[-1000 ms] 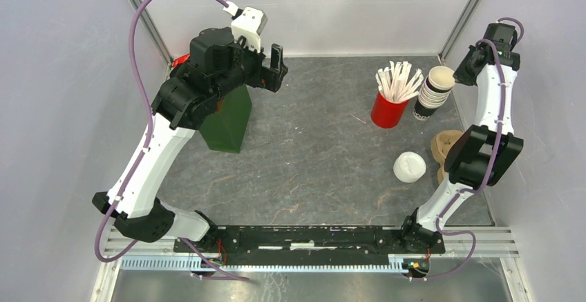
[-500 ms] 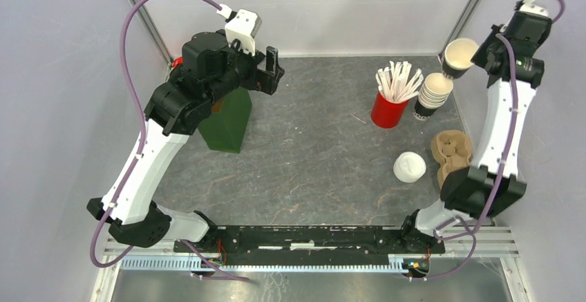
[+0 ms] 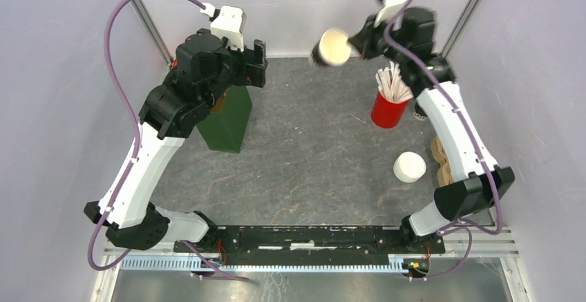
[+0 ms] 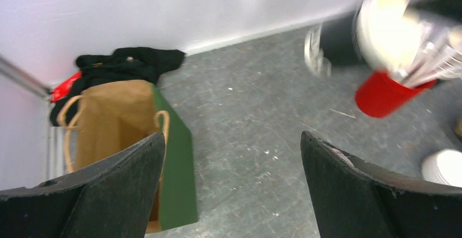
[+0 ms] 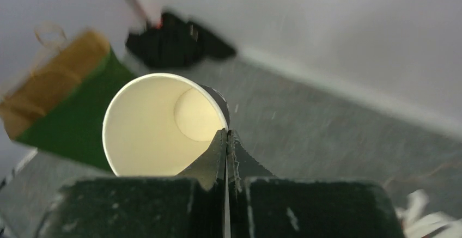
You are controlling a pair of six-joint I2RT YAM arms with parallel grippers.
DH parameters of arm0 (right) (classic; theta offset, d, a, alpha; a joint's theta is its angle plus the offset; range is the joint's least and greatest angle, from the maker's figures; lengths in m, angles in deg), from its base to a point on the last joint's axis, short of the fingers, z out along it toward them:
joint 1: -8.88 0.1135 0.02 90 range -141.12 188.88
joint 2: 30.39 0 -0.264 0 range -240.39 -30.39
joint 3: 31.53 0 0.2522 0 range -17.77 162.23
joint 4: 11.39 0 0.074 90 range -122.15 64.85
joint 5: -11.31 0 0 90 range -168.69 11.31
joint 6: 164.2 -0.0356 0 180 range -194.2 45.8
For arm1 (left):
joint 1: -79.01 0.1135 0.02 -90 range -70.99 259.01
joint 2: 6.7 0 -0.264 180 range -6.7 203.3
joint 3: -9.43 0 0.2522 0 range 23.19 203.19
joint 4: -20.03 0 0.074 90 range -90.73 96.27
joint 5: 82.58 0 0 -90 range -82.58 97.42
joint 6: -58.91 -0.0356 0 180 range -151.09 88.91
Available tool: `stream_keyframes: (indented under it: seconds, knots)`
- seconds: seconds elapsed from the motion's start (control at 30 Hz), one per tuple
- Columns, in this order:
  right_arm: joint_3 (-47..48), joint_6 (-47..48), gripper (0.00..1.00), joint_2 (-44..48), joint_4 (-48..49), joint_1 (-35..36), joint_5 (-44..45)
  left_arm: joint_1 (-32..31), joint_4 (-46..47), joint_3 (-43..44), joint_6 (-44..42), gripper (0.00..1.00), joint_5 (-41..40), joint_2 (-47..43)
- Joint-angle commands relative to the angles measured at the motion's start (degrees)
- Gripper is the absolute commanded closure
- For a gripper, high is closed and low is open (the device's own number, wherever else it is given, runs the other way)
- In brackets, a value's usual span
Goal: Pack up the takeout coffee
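A grey, stone-patterned table (image 3: 311, 150) sits between white walls. The right gripper (image 5: 226, 139), raised near the back wall, is clamped on a lidless paper cup (image 3: 332, 46), apparently by its rim. The left gripper (image 4: 231, 137) hangs spread wide and empty near the green bag (image 3: 228, 119). A white lid (image 3: 409, 166) lies on the table.

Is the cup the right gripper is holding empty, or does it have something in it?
Empty. The right wrist view looks straight into the lidless cup: bare cream wall and bottom, nothing inside.
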Motion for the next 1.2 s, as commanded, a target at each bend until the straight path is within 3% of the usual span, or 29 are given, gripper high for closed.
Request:
stream_keyframes:
  seconds: [0.0, 0.2, 0.4, 0.8, 1.03, 1.17]
  knots:
    - [-12.3, 1.7, 1.0, 0.36, -4.96, 9.19, 2.1, 0.28, 1.91, 1.84, 1.73, 0.0, -11.23, -3.43]
    - [-30.34, 4.47, 1.0, 5.01, -5.96, 20.44, 4.58, 0.28, 4.64, -0.24, 1.29, 0.0, -9.69, -4.53]
    - [-45.54, 6.62, 1.0, 12.23, -2.25, 23.51, 3.55, 0.28, 5.35, -0.75, 0.47, 0.0, -5.6, -4.1]
    - [-55.78, 9.24, 1.0, 17.69, -2.39, 28.82, 7.16, 0.23, 5.78, -1.36, 0.19, 0.0, -3.76, -3.78]
    - [-55.74, 5.8, 1.0, 20.98, -6.03, 29.62, 18.25, 0.23, 5.65, -1.41, -0.06, 0.0, -3.55, -3.73]
    - [-57.56, 3.84, 1.0, 23.65, -5.91, 29.59, 18.59, 0.27, 5.71, -1.56, -0.1, 0.0, -3.32, -3.7]
